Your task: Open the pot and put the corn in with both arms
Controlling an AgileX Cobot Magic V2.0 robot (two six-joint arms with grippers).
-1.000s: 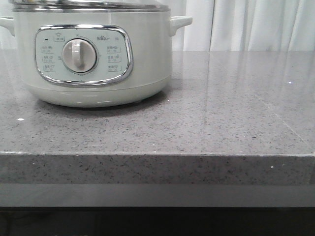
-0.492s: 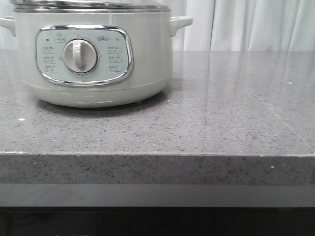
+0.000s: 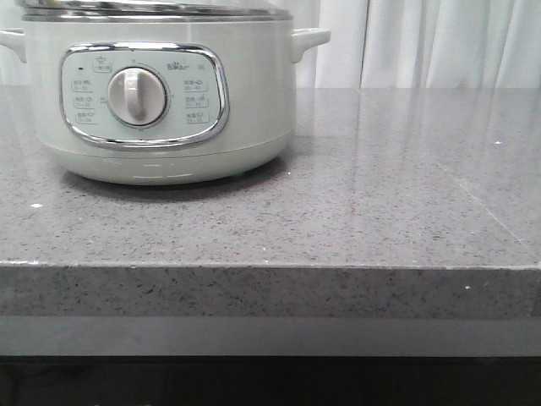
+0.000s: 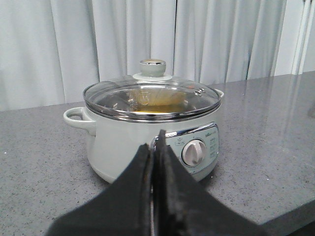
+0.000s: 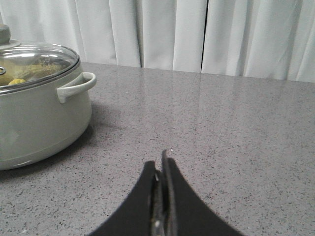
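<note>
One pot (image 3: pixel 161 93) stands on the grey speckled counter (image 3: pixel 355 220), on its left part in the front view, with its control panel (image 3: pixel 142 95) facing the camera. The panel carries one round dial (image 3: pixel 135 95) inside a chrome frame. Two side handles show in that view, one at each edge of the pot; the right one (image 3: pixel 310 38) sticks out toward the white curtain (image 3: pixel 423 42) behind. One glass lid (image 4: pixel 151 97) with a metal rim sits closed on the pot, topped by a single knob (image 4: pixel 153 67). Through the glass something yellow (image 5: pixel 17 81) lies inside, most likely the corn, though its shape is too blurred by the lid to make out or to count. Two grippers show, each only in its own wrist view. The left gripper (image 4: pixel 153 147) has its two dark fingers pressed together with nothing between them, pointing at the pot's panel side and apart from it. The right gripper (image 5: pixel 160 167) likewise has its two fingers closed on nothing, above bare counter, with the pot well off to one side.
</note>
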